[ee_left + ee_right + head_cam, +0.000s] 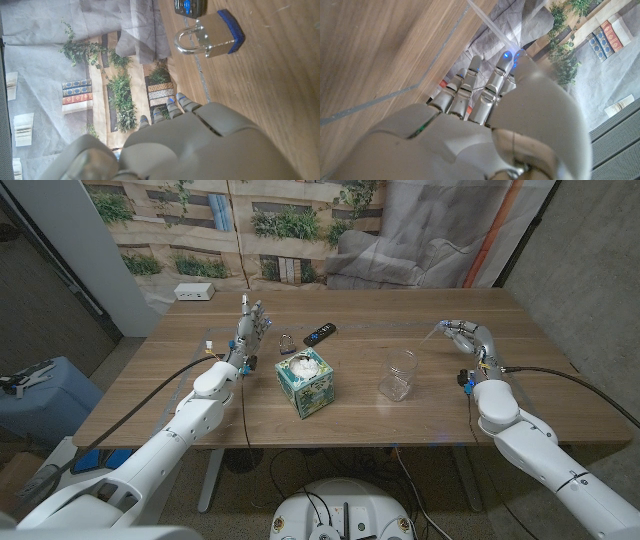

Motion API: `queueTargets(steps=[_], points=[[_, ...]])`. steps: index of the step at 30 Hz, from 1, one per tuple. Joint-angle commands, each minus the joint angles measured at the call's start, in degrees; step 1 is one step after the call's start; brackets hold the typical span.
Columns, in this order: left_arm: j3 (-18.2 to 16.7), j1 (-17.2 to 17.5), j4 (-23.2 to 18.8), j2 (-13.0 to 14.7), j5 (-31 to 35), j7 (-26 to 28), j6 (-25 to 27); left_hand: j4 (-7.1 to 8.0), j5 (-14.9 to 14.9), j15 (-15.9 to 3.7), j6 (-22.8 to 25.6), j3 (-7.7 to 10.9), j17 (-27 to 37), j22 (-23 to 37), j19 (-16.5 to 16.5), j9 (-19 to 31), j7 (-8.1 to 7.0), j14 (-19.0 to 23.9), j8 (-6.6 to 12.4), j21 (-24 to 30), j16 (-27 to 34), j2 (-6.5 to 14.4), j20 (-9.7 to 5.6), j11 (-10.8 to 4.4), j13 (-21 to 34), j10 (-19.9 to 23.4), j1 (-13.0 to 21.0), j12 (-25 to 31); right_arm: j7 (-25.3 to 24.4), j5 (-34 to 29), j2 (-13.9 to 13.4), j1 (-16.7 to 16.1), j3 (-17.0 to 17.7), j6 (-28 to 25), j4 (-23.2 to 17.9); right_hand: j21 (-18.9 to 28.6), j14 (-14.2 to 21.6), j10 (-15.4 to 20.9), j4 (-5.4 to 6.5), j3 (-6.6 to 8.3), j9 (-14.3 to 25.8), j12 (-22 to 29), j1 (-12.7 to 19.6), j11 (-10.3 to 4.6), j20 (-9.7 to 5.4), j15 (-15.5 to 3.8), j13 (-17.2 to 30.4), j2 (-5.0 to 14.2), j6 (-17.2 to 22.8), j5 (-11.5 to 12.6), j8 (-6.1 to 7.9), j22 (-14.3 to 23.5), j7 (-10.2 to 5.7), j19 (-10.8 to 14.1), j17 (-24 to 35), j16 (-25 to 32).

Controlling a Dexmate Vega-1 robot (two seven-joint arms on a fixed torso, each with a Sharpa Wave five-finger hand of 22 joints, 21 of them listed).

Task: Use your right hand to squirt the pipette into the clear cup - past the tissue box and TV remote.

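Head view, left to right: a white box (194, 292) at the counter's (350, 415) far left edge; the left hand (251, 326) upright, fingers apart, grasping nothing; a padlock (287, 343) just beside it, the remote (320, 332) behind; the tissue box (304, 379) nearer; the clear cup (399, 374) upright right of it; then the right hand (462, 336), raised, pinching the pipette (433, 332), whose tip slants toward the cup, well apart from it
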Motion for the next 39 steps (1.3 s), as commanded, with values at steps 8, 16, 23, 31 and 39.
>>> queueTargets(steps=[8, 16, 23, 31, 39], points=[[0.0, 0.0, 0.0, 0.0, 0.0, 0.0, 0.0, -0.03, 0.3, -6.65, -0.1, -0.32, 0.3, 0.1, -0.6, 0.1, -0.33, -0.5, 0.34, 0.3, 0.3, 2.3, -5.19, -0.24, 0.3, -0.1, 0.1, 0.3, 2.7, 2.0, -1.8, -0.2, 0.4, -2.3, -1.4, -0.3, -1.1, -1.3, 0.09, -0.76, 0.3, -0.5, -1.6, 0.11, -0.37, -8.24, 0.3, -0.4, -0.7, -0.2, -0.37, 0.2, -0.12, -0.6, 0.1, -0.5], [0.0, 0.0, 0.0, 0.0, 0.0, 0.0, 0.0, -0.03, 0.3, -6.64, -0.1, -0.33, 0.3, 0.1, -0.6, 0.1, -0.33, -0.5, 0.34, 0.3, 0.3, 2.3, -5.16, -0.16, 0.3, -0.1, 0.1, 0.2, 3.3, 2.8, -2.2, -0.2, 0.5, -3.0, -1.8, -0.3, -1.5, -2.2, 0.26, -1.04, 0.4, -0.7, -2.3, 0.2, -0.03, -8.08, 0.6, -0.38, -0.8, -0.2, -0.44, 0.2, 0.03, -0.8, 0.2, -0.7], [0.0, 0.0, 0.0, 0.0, 0.0, 0.0, 0.0, -0.03, 0.3, -6.63, -0.1, -0.33, 0.3, 0.1, -0.7, 0.1, -0.33, -0.4, 0.34, 0.3, 0.3, 2.3, -5.18, -0.16, 0.3, -0.1, 0.1, 0.2, 3.5, 3.3, -2.4, -0.3, 0.7, -3.1, -1.8, -0.3, -1.7, -2.5, 0.39, -1.25, 0.4, -0.7, -2.9, 0.18, 0.16, -7.91, 0.7, -0.39, -0.8, -0.2, -0.45, 0.2, 0.11, -0.9, 0.2, -0.7], [0.0, 0.0, 0.0, 0.0, 0.0, 0.0, 0.0, -0.03, 0.3, -6.62, -0.1, -0.33, 0.3, 0.1, -0.7, 0.1, -0.33, -0.4, 0.34, 0.3, 0.3, 2.3, -5.18, -0.28, 0.3, -0.1, 0.1, 0.3, 4.5, 4.4, -3.0, -0.2, 1.1, -3.1, -1.7, -0.3, -2.2, -3.5, 0.87, -1.83, 0.4, -0.9, -4.5, 0.31, 0.6, -7.41, 1.0, -0.54, -0.9, -0.2, -0.49, 0.2, 0.36, -1.2, 0.3, -0.8], [0.0, 0.0, 0.0, 0.0, 0.0, 0.0, 0.0, -0.03, 0.3, -6.65, -0.1, -0.33, 0.3, 0.1, -0.7, 0.1, -0.33, -0.4, 0.34, 0.3, 0.3, 2.3, -5.18, -0.2, 0.3, -0.2, 0.1, 0.2, 4.7, 5.1, -3.2, -0.3, 1.4, -3.2, -2.0, -0.3, -2.5, -3.7, 0.87, -2.03, 0.4, -0.8, -5.1, 0.51, 0.74, -7.6, 1.2, -0.55, -0.8, -0.1, -0.49, 0.2, 0.59, -1.2, 0.4, -0.9]])
